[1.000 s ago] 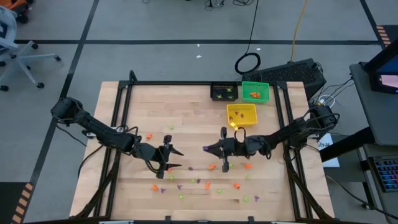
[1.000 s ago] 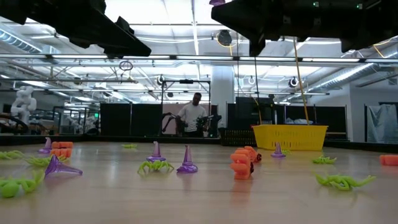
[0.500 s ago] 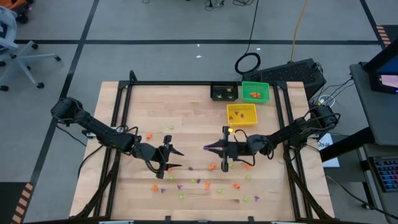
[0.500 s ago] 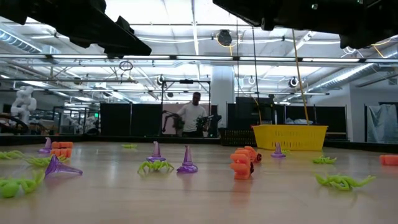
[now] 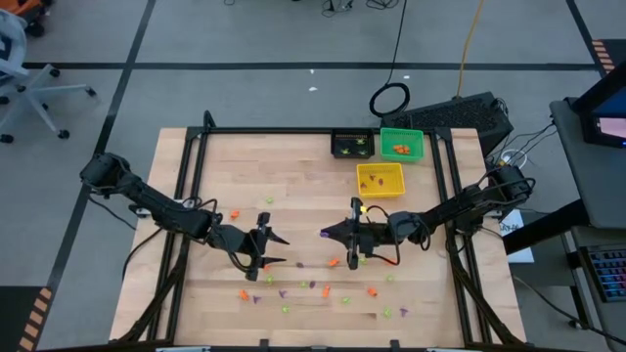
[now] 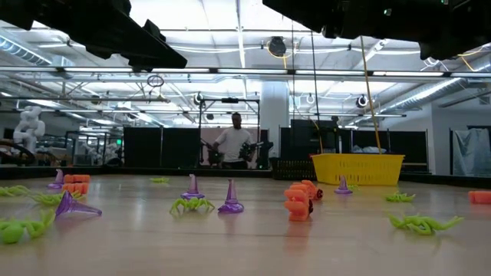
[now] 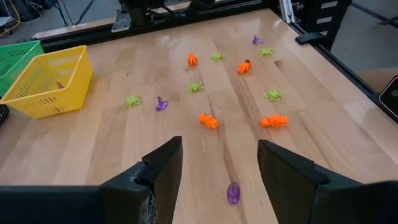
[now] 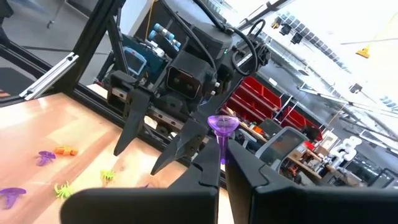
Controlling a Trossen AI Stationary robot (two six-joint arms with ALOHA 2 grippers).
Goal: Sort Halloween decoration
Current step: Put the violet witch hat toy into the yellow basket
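Small orange, purple and light-green Halloween decoration pieces [image 5: 333,262] lie scattered over the near half of the wooden table [image 5: 235,166]. The low view shows purple cones [image 6: 230,201], an orange piece [image 6: 298,203] and green spiders [image 6: 418,223] resting on the tabletop. My right gripper [image 5: 325,233] hovers over the table's middle, shut on one purple piece [image 8: 222,124]. Facing it from the left, my left gripper [image 5: 278,249] stands open above the table, holding nothing. A purple piece [image 7: 233,193] lies on the wood below its fingers. My right gripper pinches the purple piece by its thin stem [image 8: 222,148] between the free ends of its two fingers. The flared end [image 8: 222,122] sticks out beyond the fingertips. The fingers point roughly level toward the table's left. The piece is lifted clear of the table.
A black bin [image 5: 352,145], a green bin [image 5: 401,144] and a yellow bin [image 5: 380,179] stand at the table's far right. A black frame rail [image 5: 293,130] runs along the far edge. A person [image 6: 234,142] stands in the room behind the table.
My right gripper has rolled about its own pointing line while staying in place, still shut on the purple piece. The piece has turned with it.
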